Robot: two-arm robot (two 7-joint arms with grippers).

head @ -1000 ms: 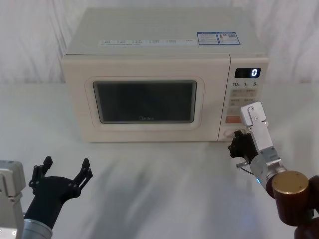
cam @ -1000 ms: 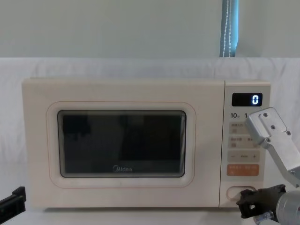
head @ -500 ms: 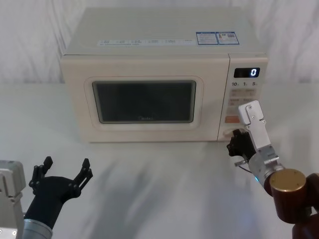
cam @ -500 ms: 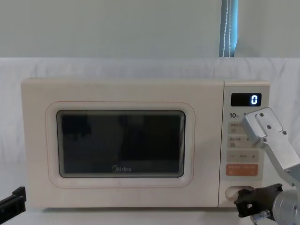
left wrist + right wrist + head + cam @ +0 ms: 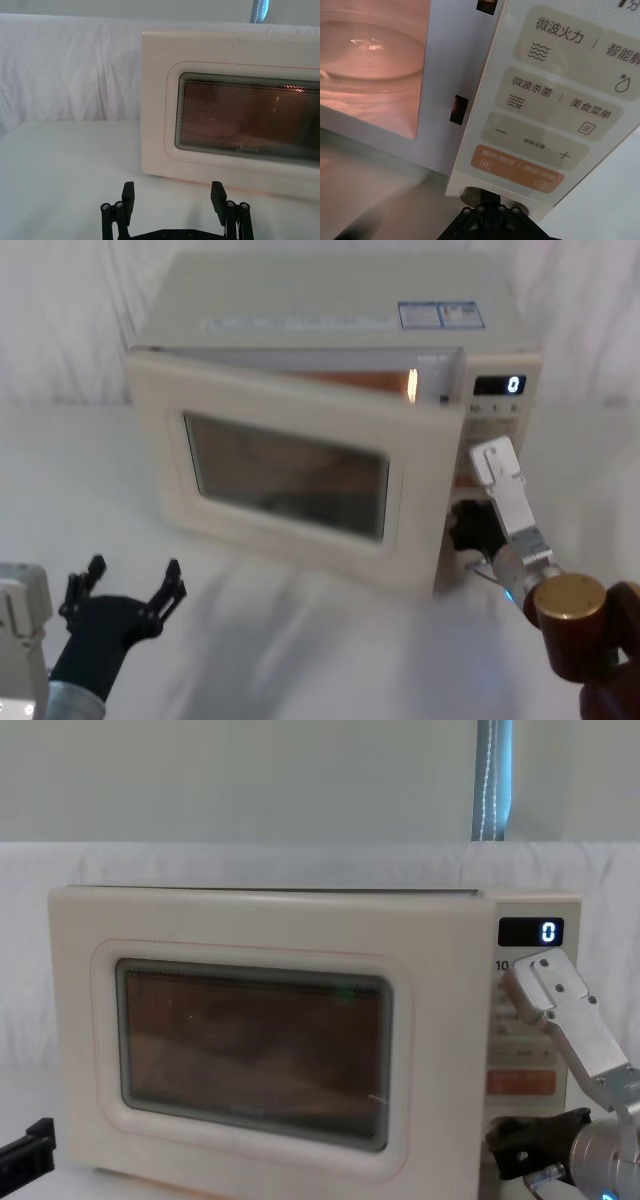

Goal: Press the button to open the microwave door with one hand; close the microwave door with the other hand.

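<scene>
Head view: the microwave door [image 5: 290, 472] stands ajar, swung out at its right edge, amber light glowing inside the microwave [image 5: 330, 310] on a white-draped table [image 5: 300, 640]. The right gripper [image 5: 464, 530] sits at the keypad's foot against the button [image 5: 470, 193], the door's free edge just beside it; whether its fingers are apart cannot be told. The left gripper [image 5: 128, 590] hovers low in front, spread wide and empty.

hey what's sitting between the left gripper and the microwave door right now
Nothing: in the left wrist view, bare white table runs from the open left gripper to the ajar microwave door.
</scene>
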